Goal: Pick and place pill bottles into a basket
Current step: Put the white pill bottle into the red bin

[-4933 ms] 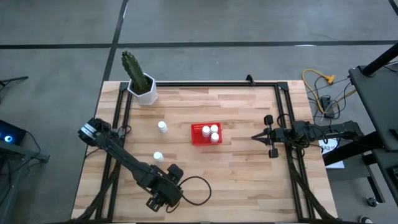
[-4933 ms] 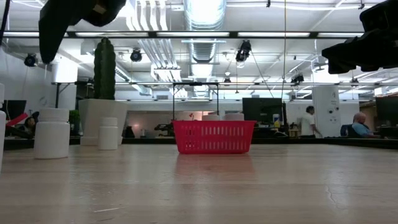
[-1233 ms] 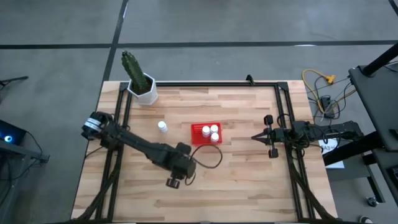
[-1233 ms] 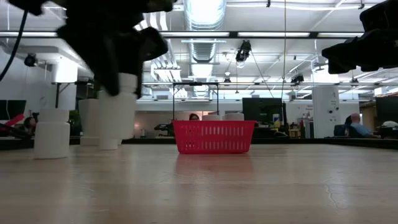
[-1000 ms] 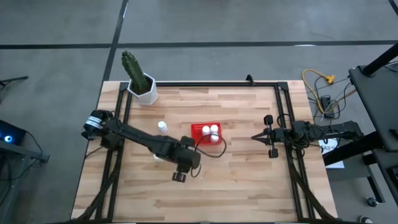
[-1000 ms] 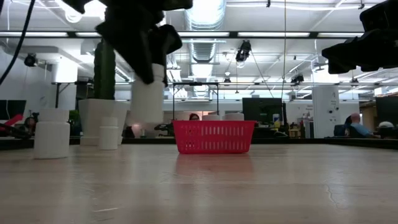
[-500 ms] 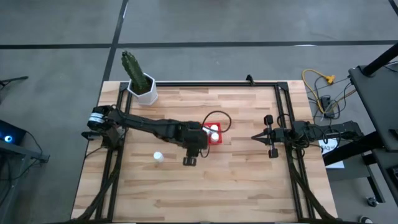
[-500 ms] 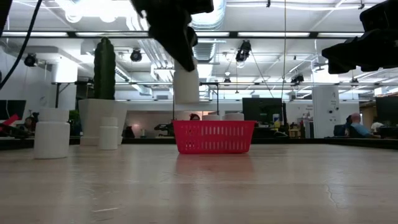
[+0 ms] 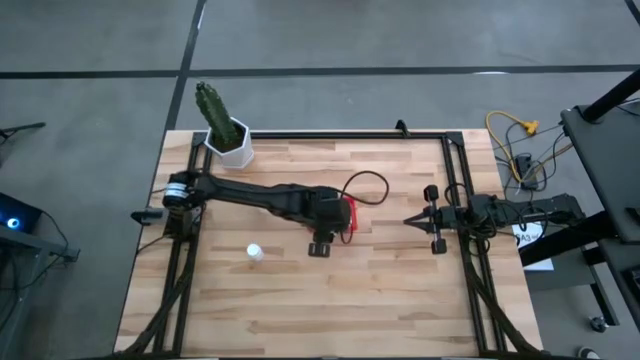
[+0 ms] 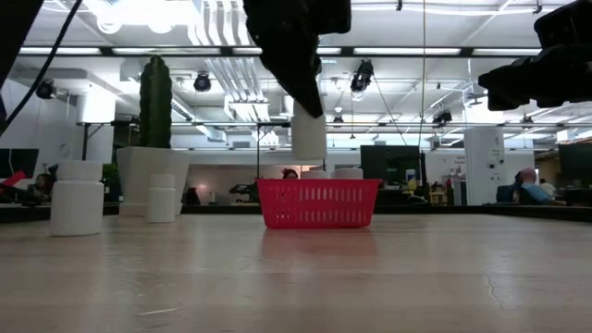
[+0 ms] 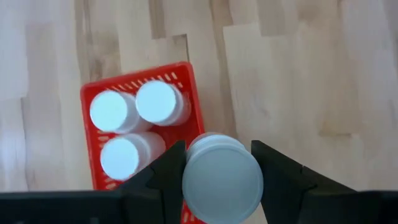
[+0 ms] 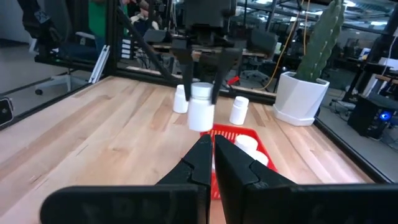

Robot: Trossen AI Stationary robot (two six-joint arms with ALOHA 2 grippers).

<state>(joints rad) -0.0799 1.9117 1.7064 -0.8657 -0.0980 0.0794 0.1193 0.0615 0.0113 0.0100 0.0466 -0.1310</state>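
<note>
Your left gripper [image 11: 221, 180], clamped on a pill bottle [image 11: 222, 177], has swung over the basket [image 11: 89, 99]; below it, three bottles [image 11: 157, 102] sit already. Release comes next. Right gripper [image 9: 413, 221] idle, pressed together.

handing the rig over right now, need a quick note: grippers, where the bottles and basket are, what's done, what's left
Left gripper: shut on a pill bottle, held in the air above the red basket, not yet released.
Right gripper: shut, empty, waiting at the table's right edge.
Basket: mid-table, with three bottles standing inside.
Loose on the table: one bottle shows in the high view; the low view shows two bottles near the cactus pot.
Done: three in the basket, a fourth over it.
Left: lower and release the held one, then fetch the loose ones.
</note>
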